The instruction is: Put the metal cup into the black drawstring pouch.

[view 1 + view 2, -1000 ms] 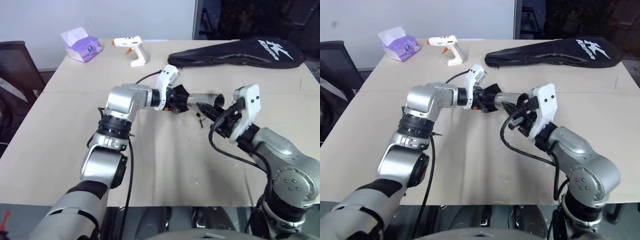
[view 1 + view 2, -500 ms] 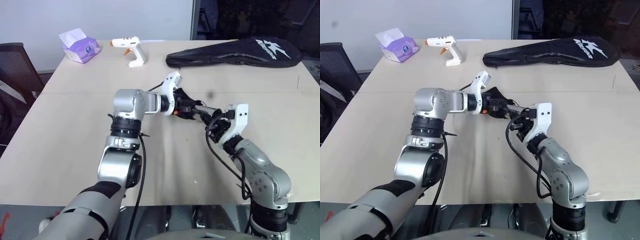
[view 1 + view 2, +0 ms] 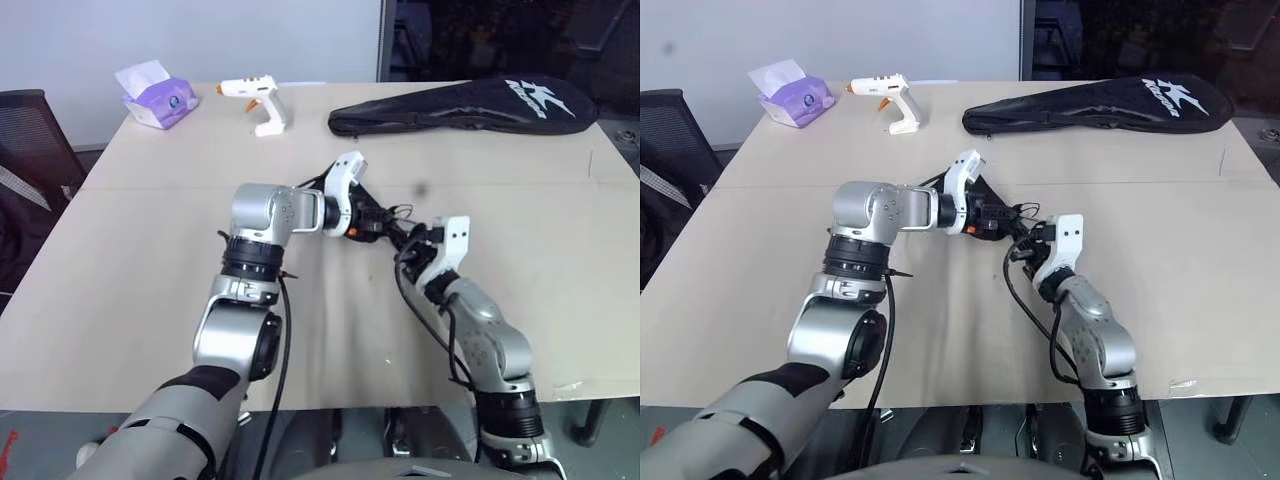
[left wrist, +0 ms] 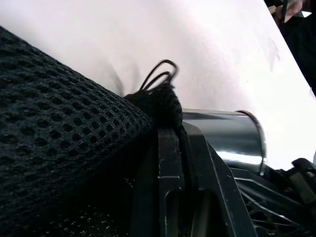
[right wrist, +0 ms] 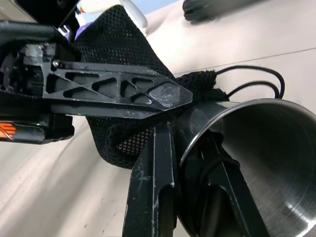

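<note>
Mid-table, the left gripper (image 4: pixel 170 163) is clamped on the mouth edge of the pouch (image 4: pixel 59 143) (black mesh, cord looped beside it). To its right, the right gripper (image 5: pixel 185 197) pinches the rim of the cup (image 5: pixel 256 163), whose base sits partly inside the pouch opening.

Shiny silver metal cup (image 5: pixel 256 148), black mesh-patterned drawstring pouch (image 4: pixel 59 98), beige table (image 3: pixel 140 250).
</note>
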Robot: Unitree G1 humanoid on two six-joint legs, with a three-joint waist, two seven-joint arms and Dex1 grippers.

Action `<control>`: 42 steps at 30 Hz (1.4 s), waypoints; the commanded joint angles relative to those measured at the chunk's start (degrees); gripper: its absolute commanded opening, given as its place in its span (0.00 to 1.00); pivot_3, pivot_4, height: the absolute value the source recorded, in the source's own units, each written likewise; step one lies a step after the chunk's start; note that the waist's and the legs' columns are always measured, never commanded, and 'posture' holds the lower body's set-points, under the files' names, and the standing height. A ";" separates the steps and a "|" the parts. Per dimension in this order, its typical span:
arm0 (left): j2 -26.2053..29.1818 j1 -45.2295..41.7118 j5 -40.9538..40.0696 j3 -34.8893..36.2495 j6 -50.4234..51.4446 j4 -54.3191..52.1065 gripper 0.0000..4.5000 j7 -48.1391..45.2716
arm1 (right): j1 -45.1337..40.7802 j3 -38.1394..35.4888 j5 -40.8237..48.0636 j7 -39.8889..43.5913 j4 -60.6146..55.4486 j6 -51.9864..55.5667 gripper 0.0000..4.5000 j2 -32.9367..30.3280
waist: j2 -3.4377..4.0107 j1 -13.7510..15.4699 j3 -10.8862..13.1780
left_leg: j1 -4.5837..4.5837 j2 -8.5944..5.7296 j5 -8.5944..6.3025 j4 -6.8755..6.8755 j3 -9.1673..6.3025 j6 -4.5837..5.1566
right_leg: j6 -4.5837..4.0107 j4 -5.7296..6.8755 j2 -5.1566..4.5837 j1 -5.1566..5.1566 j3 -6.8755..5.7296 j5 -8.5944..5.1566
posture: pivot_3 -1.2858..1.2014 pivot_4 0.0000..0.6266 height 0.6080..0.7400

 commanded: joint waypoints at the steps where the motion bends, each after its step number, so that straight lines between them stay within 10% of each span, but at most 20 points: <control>1: 1.05 -0.12 -1.03 -1.39 -0.74 -2.50 0.01 -1.35 | -0.85 -0.33 5.25 3.10 -3.06 -1.61 0.00 2.02 | 0.00 0.04 0.00 | -0.01 0.00 0.00 0.00 -0.01 0.00 | 0.00 0.01 0.00 -0.01 0.00 0.00 | 0.52 0.24 1.00; 17: 9.37 -0.08 8.27 -10.84 -15.67 4.76 0.01 -5.19 | -4.41 -1.54 11.32 5.35 3.55 -2.28 0.00 2.63 | 0.01 0.22 0.01 | -0.06 -0.02 0.00 -0.01 -0.03 0.01 | 0.00 -0.05 -0.02 -0.03 0.00 0.00 | 0.52 0.24 1.00; 34: 5.71 -6.61 0.18 3.63 2.34 9.50 0.01 0.51 | -7.57 -8.26 23.25 12.04 21.88 -8.74 0.00 10.50 | -0.01 -0.23 0.01 | -0.26 -0.01 -0.01 0.00 -0.01 0.01 | 0.00 0.01 -0.02 -0.23 0.00 0.00 | 0.52 0.24 1.00; 42: 5.79 -4.65 -0.37 1.92 2.11 5.96 0.01 -0.35 | -12.52 1.32 6.01 11.92 31.18 -14.97 0.00 7.39 | -0.10 -1.20 -0.05 | 0.35 0.01 0.01 0.01 0.05 -0.02 | -0.04 0.10 -0.01 0.26 0.09 0.04 | 0.52 0.24 1.00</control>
